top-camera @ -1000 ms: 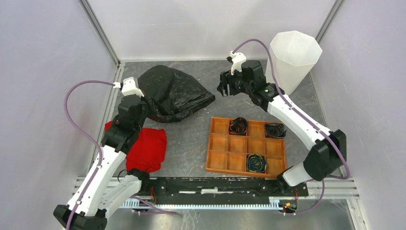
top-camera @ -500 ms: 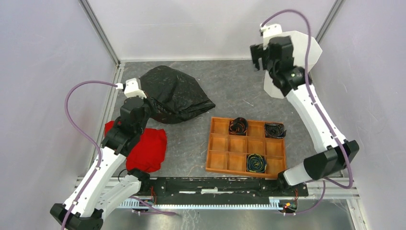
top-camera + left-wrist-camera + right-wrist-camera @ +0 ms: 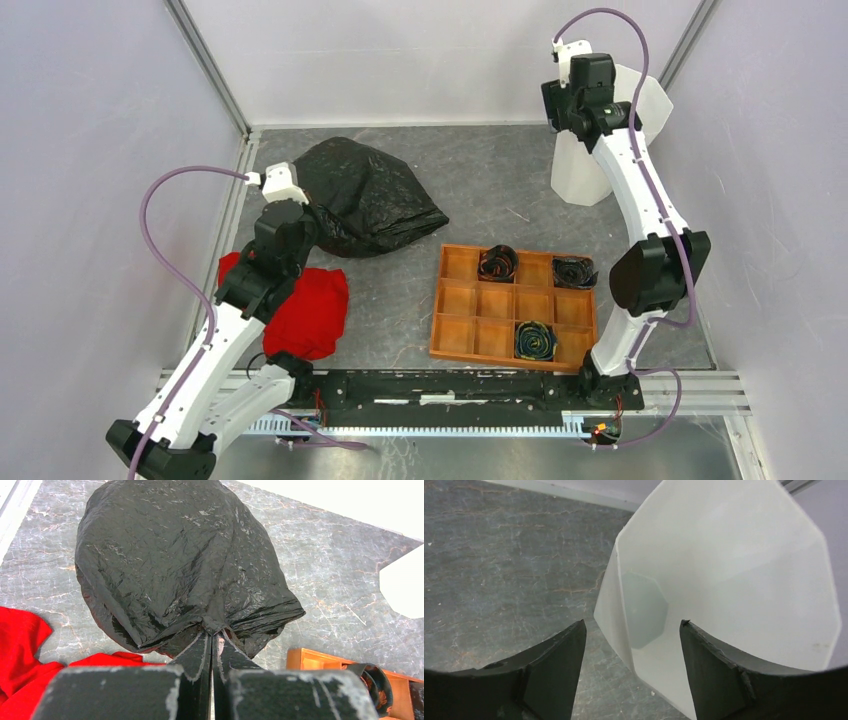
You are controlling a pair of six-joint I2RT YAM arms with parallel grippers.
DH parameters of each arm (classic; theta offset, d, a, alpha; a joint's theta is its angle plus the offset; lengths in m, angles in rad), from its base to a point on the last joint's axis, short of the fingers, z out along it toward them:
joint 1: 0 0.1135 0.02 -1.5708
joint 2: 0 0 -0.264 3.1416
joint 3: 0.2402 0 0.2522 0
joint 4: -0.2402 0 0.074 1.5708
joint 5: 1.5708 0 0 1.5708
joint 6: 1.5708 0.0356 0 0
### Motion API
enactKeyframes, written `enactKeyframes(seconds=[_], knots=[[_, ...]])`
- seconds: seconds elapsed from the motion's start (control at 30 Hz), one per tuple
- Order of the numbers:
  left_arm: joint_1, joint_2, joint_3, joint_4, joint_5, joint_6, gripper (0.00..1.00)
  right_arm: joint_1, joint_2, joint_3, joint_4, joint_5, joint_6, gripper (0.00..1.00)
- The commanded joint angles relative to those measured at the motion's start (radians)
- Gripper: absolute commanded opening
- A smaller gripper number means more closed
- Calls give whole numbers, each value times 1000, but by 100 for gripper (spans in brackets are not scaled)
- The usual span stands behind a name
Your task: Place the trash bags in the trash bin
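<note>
a second ago the right gripper point(image 3: 632, 625) hung high over the middle of the table point(image 3: 490, 190), near the bag point(image 3: 365, 195); since then that arm has swung up and back to the far right corner and now stands over the bin point(image 3: 580, 175), hiding much of it from above. the left arm has barely moved, and the bag lies where it did.

the right fingers stand well apart, one on either side of the bin's near wall; whether they touch it cannot be told. the left gripper point(image 3: 212, 636) is pinched tight on a gathered edge of the bag.

the bag is thin glossy black plastic, finely crinkled, lying as a rounded heap that narrows into folds at the pinch. it lies on the far left of the grey, marbled table, well apart from the bin. the bin is milky translucent plastic with flat facets, tapering to a many-sided base. a soft red cloth point(image 3: 315, 310) lies just beside the bag's near edge. an orange-brown tray point(image 3: 470, 335) of square compartments holds three dark rolls point(image 3: 535, 340).
</note>
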Motion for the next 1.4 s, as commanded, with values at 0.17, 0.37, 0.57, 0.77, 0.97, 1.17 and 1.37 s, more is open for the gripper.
enactKeyframes(seconds=[0.17, 0.37, 0.57, 0.77, 0.97, 1.17, 1.37], knots=[[0, 9, 10, 15, -10, 22, 2, -18, 22, 54, 18, -97, -51, 49], [5, 0, 6, 15, -13, 22, 2, -18, 36, 76, 17, -90, -66, 26], [9, -1, 6, 17, -6, 19, 2, -6, 12, 90, 16, -233, -18, 2], [26, -2, 4, 18, -6, 17, 2, 93, -14, 89, -11, -248, 19, 0], [40, -5, 3, 18, -6, 14, 2, 240, -50, 65, -60, -174, 58, 0], [50, -8, 3, 18, -2, 12, 2, 345, -79, 67, -157, -175, 108, 0], [68, -13, 2, 18, 2, 11, 2, 438, -90, 67, -224, -167, 117, 0]])
